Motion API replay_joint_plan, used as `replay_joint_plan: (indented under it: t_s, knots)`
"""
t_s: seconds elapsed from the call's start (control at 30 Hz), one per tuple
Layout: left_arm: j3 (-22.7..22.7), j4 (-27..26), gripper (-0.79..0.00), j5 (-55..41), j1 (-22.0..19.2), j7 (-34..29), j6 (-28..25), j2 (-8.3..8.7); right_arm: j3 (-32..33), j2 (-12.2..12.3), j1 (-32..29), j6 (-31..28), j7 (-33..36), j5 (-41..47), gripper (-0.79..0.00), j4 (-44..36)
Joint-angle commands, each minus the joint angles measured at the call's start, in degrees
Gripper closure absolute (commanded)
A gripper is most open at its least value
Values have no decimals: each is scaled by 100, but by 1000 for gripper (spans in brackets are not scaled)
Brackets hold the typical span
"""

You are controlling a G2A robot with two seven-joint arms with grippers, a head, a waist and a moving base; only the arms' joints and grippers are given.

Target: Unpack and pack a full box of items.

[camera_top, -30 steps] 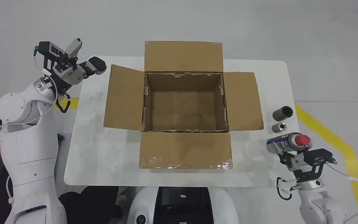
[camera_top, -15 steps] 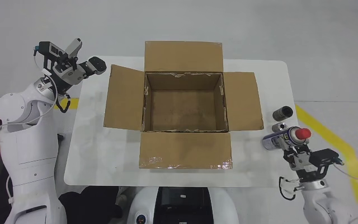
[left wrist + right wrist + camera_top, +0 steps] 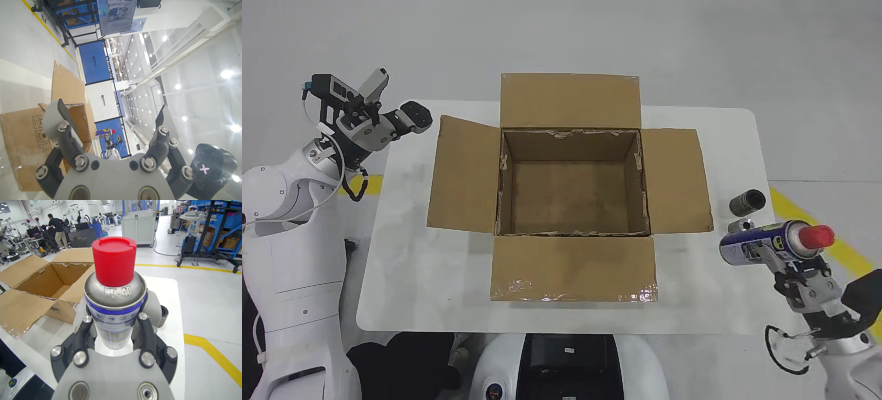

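The open cardboard box (image 3: 572, 195) stands in the middle of the white table (image 3: 402, 280), flaps spread, its inside bare. My right gripper (image 3: 787, 262) is off the table's right front corner, shut on a blue and silver spray can (image 3: 757, 243) with a red cap (image 3: 815, 236). The can hangs above the table, tilted, cap pointing right. In the right wrist view the can (image 3: 113, 306) sits between the fingers (image 3: 145, 328), with the box (image 3: 47, 283) beyond it. My left gripper (image 3: 407, 117) hangs open by the table's far left corner, holding nothing (image 3: 111, 113).
A dark short cylinder (image 3: 747, 201) lies on the table right of the box, seen behind the can in the right wrist view as well (image 3: 163, 315). A yellow floor line (image 3: 802, 215) runs past the table's right side.
My right gripper has lifted the spray can off the table and carried it rightward. The left arm has kept still.
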Motion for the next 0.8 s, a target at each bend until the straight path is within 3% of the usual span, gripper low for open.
replay_joint_plan:
  t_s: [0.0,0.33,0.77]
  knots:
    - [0,0,-785,0,0,0,0,0,119,9,18,3,114,265,0,-132]
    - [0,0,-785,0,0,0,0,0,384,86,512,265,896,1115,0,-834]
    - [0,0,-785,0,0,0,0,0,-691,256,1870,147,2022,1432,0,-1168]
